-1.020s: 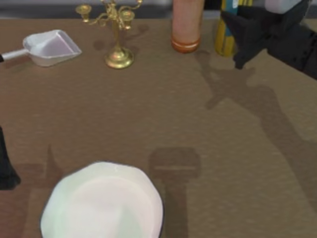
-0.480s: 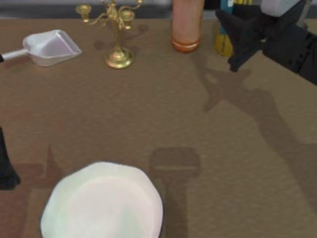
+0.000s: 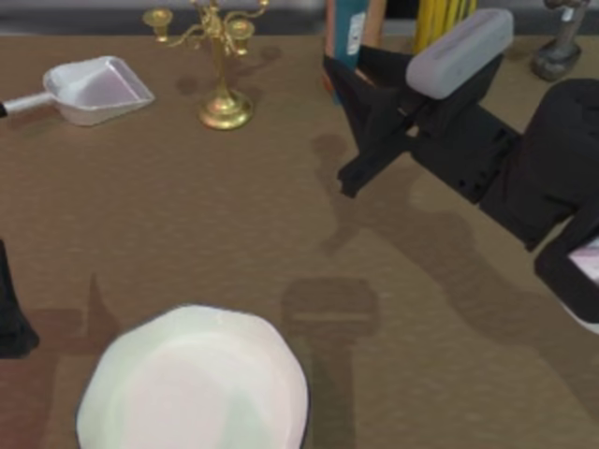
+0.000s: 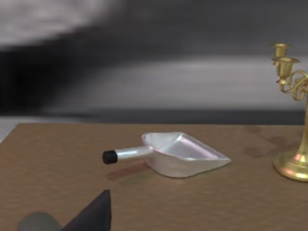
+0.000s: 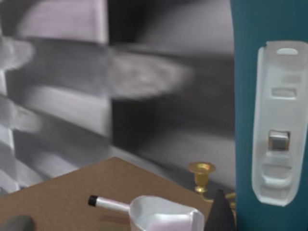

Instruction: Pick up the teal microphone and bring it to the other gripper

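My right gripper hangs over the back middle of the table, shut on the teal microphone. In the top view the slim teal handle with its white switch patch rises from the black fingers; the head does not show. The right wrist view is filled on one side by the teal handle, with one dark fingertip beside it. The other gripper, my left one, stays parked at the table's left edge, far from the microphone. One of its fingertips shows in the left wrist view, with nothing against it.
A white scoop and a gold candelabra stand at the back left. Behind the microphone are an orange cylinder and a tall yellow cylinder. A grey object sits back right. A white plate lies at the front.
My right gripper has swung left and forward from the back right, carrying the teal microphone away from the yellow cylinder. The left arm has not moved.
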You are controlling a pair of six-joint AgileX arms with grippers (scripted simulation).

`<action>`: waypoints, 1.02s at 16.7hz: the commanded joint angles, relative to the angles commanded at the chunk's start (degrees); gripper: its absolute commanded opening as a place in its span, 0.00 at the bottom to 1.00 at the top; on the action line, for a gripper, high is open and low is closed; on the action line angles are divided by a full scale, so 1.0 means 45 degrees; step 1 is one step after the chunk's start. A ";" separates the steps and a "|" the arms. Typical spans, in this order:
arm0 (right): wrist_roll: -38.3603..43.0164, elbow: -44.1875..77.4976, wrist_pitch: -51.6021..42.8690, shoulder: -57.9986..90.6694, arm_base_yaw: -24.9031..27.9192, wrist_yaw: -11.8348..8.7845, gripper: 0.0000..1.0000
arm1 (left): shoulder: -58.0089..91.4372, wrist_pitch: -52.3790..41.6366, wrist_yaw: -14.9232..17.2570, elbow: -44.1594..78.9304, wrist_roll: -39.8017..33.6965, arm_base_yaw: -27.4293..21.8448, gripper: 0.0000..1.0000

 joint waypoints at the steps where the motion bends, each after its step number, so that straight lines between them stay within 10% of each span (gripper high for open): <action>1: 0.0017 -0.0097 0.0155 -0.0046 0.0228 0.0227 0.00 | 0.0000 0.0000 0.0000 0.0000 0.0000 0.0000 1.00; 13: 0.0024 -0.0137 0.0222 -0.0067 0.0319 0.0319 0.00 | 0.0017 0.0007 0.0017 0.0013 0.0002 -0.0006 1.00; 17: 0.0024 -0.0137 0.0222 -0.0067 0.0319 0.0319 0.00 | 0.1361 0.0486 0.1152 0.0924 0.0163 -0.0403 1.00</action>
